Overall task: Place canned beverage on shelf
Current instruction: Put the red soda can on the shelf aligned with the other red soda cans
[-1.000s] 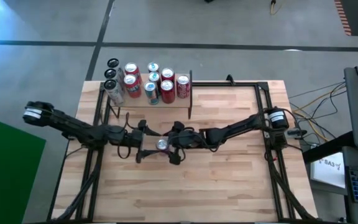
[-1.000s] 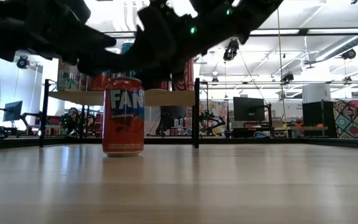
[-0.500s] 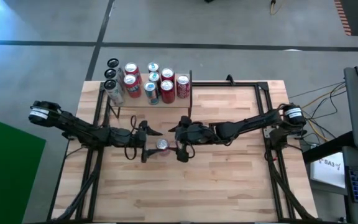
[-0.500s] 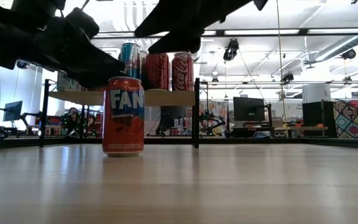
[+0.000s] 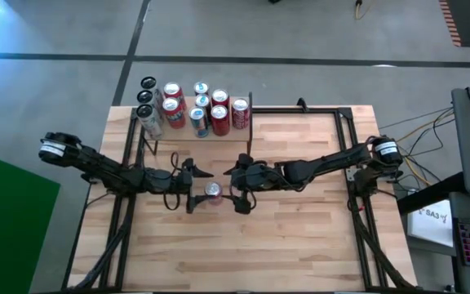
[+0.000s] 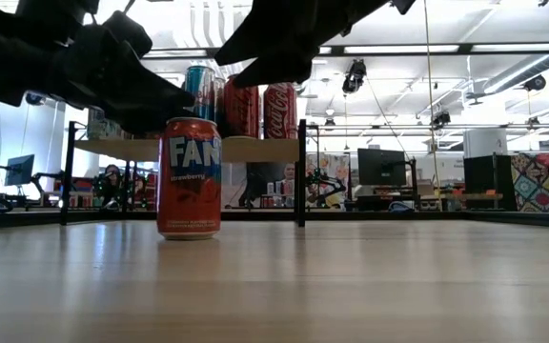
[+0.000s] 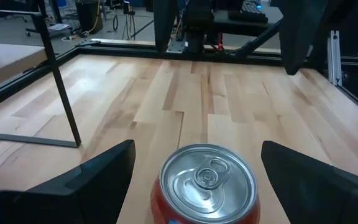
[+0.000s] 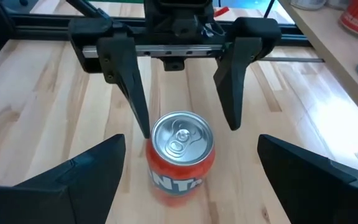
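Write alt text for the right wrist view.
A red Fanta can with a silver top stands upright on the light wooden table, between the open right gripper near the camera and the open left gripper facing it.

One red can (image 5: 212, 191) upright on the table (image 5: 300, 237), between two grippers: left gripper (image 5: 189, 186), right gripper (image 5: 241, 186), both spread wide. One shelf (image 5: 239, 131) beyond them, with eleven cans (image 5: 194, 106) clustered together there: three dark-topped, eight silver-topped.
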Controlling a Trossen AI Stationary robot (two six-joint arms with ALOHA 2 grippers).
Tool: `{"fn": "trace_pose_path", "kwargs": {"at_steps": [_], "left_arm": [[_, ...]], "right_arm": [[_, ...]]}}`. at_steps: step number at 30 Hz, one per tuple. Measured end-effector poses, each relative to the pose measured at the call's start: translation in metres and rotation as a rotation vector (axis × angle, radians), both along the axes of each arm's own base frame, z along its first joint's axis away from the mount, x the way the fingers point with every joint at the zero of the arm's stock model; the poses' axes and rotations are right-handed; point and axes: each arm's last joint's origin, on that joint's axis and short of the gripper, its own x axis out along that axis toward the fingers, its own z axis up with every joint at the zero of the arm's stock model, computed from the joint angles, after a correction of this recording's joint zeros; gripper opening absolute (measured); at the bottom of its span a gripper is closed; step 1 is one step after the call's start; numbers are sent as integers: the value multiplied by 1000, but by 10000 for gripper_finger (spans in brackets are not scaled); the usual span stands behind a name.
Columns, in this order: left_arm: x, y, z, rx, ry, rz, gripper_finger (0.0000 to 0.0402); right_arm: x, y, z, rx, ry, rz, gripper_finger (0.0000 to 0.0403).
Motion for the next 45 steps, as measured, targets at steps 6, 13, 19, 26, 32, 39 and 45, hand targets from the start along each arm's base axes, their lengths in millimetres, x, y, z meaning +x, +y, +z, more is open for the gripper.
{"fn": "trace_pose_path", "kwargs": {"at_steps": [6, 13, 19, 26, 32, 39, 45], "left_arm": [[0, 0, 0, -3, 0, 0, 340], [0, 0, -1, 1, 5, 1, 388], [2, -2, -9, -72, 43, -11, 392], [6, -2, -21, -110, 78, 4, 385], [10, -3, -27, -106, 76, 14, 381], [14, -3, -31, -64, 36, 10, 364], [16, -3, -34, -45, 23, 30, 341]], "right_arm": [[0, 0, 0, -8, 0, 5, 354], [0, 0, 0, -3, -1, 1, 354], [0, 0, 0, -2, -1, 0, 354], [0, 0, 0, -1, 1, 0, 354], [0, 0, 0, 0, 1, -1, 354], [0, 0, -1, -1, 2, -4, 354], [-1, 0, -3, 6, 8, -9, 354]]}}
